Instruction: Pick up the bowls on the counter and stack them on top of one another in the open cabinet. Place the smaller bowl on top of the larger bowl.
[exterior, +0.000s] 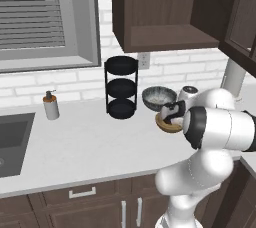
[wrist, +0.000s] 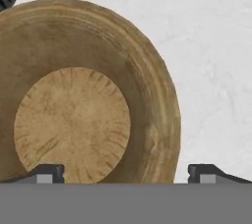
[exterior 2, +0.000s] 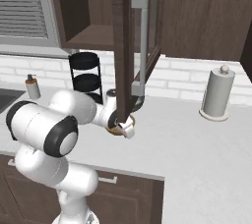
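Hand view: gripper (wrist: 126, 171) spread wide, holding nothing; one tip stands over the tan bowl's (wrist: 74, 100) inside, the other beyond its rim over bare counter (wrist: 216, 46), so the rim wall lies between them.
Gripper pose: pointed straight down, just above the tan bowl; I judge this is the line-up for pinching the rim, since a shallow bowl gives no other hold.
Tan bowl: directly under the gripper, upright on the counter, not lifted.
Grey bowl (exterior: 159, 97): just behind the gripper, beside the tan one; whether they touch I cannot tell. It sits untouched on the counter, though by the task it belongs at the bottom of the stack.
Rack (exterior: 121, 88): black, three tiers, farther off to the gripper's left, against the brick wall.
Cabinet (exterior: 165, 37): above and behind the gripper, door (exterior 2: 132, 46) swung out toward the arm, shelf bare; I judge the door edge a hazard on the way up.
Farther out: soap dispenser (exterior: 50, 106) far left, paper towel roll (exterior 2: 216, 93) far right.
Writing: no labels or brands readable anywhere.
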{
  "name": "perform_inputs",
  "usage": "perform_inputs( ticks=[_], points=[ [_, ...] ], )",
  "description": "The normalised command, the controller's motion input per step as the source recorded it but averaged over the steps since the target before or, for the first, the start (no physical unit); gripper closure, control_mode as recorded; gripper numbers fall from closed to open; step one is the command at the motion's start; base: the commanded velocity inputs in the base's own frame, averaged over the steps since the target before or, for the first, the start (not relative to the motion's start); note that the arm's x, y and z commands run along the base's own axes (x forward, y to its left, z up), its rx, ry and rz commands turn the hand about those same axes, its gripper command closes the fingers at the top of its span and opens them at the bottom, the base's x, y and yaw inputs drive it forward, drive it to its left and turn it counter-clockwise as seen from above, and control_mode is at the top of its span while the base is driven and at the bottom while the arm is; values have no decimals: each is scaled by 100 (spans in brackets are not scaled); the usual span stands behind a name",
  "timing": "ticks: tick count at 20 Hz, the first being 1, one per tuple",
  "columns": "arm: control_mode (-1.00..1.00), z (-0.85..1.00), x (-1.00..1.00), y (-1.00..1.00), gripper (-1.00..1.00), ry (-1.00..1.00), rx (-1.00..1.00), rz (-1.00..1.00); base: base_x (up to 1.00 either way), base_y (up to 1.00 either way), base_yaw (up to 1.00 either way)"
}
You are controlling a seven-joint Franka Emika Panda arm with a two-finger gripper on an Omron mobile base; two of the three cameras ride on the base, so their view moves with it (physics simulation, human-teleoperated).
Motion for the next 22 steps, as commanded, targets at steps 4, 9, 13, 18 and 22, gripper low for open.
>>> perform_inputs(
  ticks=[4, 9, 13, 18, 22],
  points=[
    [-100, -27, 5, 0, 100, -2, -2, 0, 0, 0, 0],
    [-100, 0, 0, 0, 100, -1, 0, 0, 0, 0, 0],
    [-100, 21, -1, 0, 100, -5, 0, -1, 0, 0, 0],
    [-100, 91, -15, 0, 100, -24, 3, -1, 0, 0, 0],
    [-100, 95, 12, 0, 100, -17, 4, -4, 0, 0, 0]
  ],
)
